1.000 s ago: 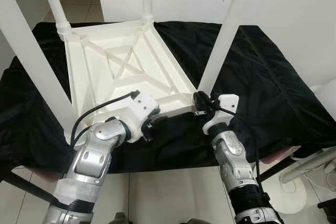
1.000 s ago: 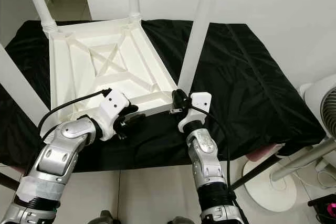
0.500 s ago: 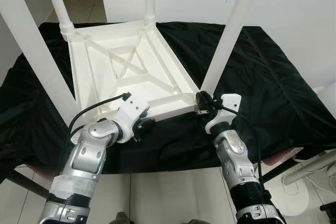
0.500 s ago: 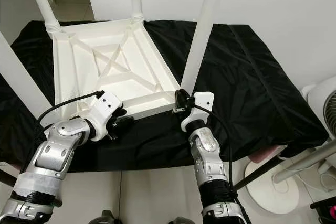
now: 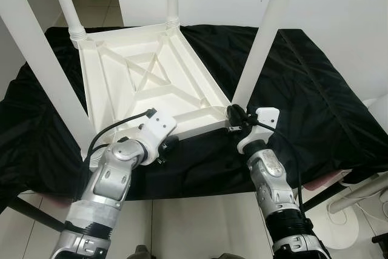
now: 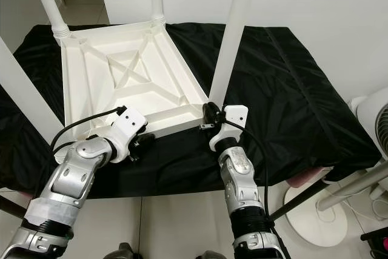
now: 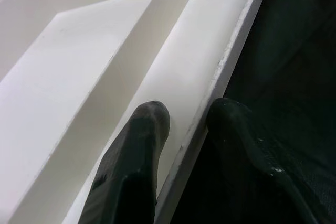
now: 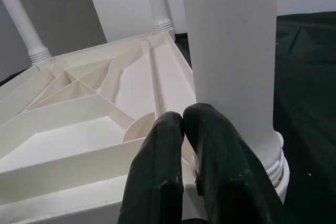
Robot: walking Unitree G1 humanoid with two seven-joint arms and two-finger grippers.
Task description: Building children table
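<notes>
Table top (image 5: 151,89), white plastic, lies upside down on the black-draped surface (image 5: 315,95), ribbed underside up, with white legs rising from its corners. From the head views the left gripper (image 5: 165,147) sits at the near rim of the top and the right gripper (image 5: 232,115) at the near right corner, by the base of the near right leg (image 5: 260,40). The left wrist view adds what the head views hide: the jaws are spread astride the thin rim (image 7: 220,72), one finger (image 7: 137,145) on the white inner side, the other over the black cloth, though whether they grip it cannot be told. The right wrist view shows that gripper's fingers (image 8: 168,166) pressed together, tips against the foot of the leg beside its ribbed collar (image 8: 275,169). A white fan (image 6: 373,119) stands on the floor to the right
</notes>
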